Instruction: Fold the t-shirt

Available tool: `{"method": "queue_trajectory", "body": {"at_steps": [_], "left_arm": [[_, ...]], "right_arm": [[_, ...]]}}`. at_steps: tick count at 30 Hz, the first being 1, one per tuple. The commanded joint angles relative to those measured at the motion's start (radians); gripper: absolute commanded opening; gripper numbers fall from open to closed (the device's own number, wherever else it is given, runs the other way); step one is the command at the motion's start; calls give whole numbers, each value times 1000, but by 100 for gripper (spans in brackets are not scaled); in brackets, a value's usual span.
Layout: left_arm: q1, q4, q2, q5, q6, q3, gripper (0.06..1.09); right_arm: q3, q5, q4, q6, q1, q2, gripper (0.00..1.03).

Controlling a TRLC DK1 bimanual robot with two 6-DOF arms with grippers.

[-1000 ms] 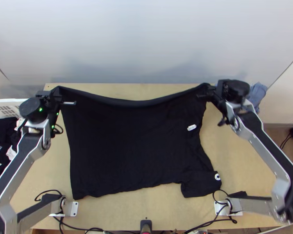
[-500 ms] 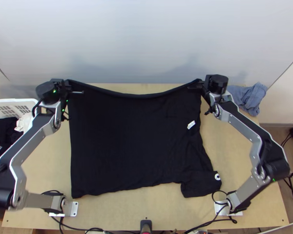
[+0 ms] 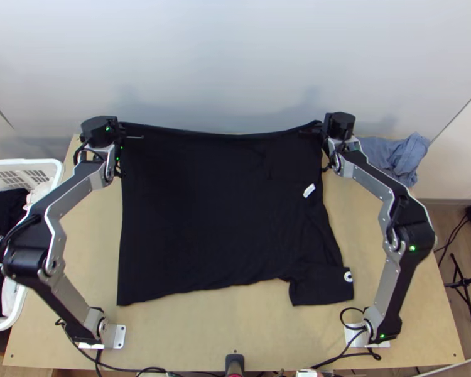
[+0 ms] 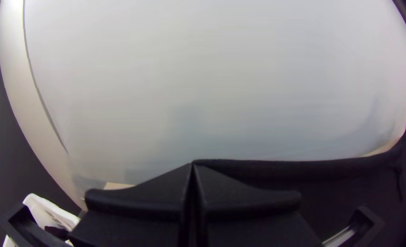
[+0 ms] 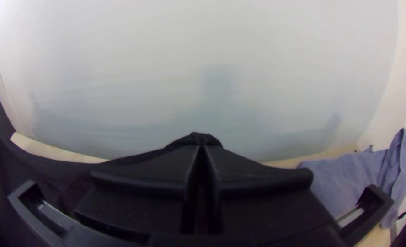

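Note:
Both far corners of the black t-shirt (image 3: pixel 216 207) are held up at the table's far edge, its edge sagging slightly between them. My left gripper (image 3: pixel 124 131) is at the far left corner, my right gripper (image 3: pixel 320 129) at the far right one. The near part lies spread, a sleeve with a white mark at the near right. In the left wrist view my left gripper (image 4: pixel 193 167) is shut on the shirt (image 4: pixel 349 183). In the right wrist view my right gripper (image 5: pixel 203 148) is shut on the shirt's bunched black corner (image 5: pixel 204 137).
A white basket (image 3: pixel 47 164) with clothes stands left of the table (image 3: pixel 235 327). A blue-grey cloth (image 3: pixel 406 157) lies at the far right corner. The wall (image 3: pixel 235 56) rises behind the table. Cables and a small black device lie along the near edge.
Both grippers have moved toward the wall and closer together, with the shirt's far corners in them. The near edge has slid away from the arms' bases, and the far edge hangs straighter than at first.

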State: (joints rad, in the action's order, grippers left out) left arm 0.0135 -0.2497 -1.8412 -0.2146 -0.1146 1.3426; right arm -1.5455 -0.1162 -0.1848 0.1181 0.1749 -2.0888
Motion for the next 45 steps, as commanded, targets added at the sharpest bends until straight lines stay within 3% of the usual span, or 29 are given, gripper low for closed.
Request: {"method": "queue_trajectory", "body": {"at_steps": [1,21,26,36,45], "left_arm": [[-14,0,-135,-16,-14,99,10],[14,33,-276,-17,-34,175,10],[17,63,-251,-22,-36,168,10],[-17,81,-46,-22,-45,7,10],[-17,15,106,-22,-65,-227,10]], "right_arm": [[-119,-10,13,-12,-9,-126,3],[-197,-8,74,-24,-17,-215,3],[-182,-7,157,-23,-15,-166,3],[27,-3,202,-24,-22,76,3],[274,-3,156,6,-22,259,3]]}}
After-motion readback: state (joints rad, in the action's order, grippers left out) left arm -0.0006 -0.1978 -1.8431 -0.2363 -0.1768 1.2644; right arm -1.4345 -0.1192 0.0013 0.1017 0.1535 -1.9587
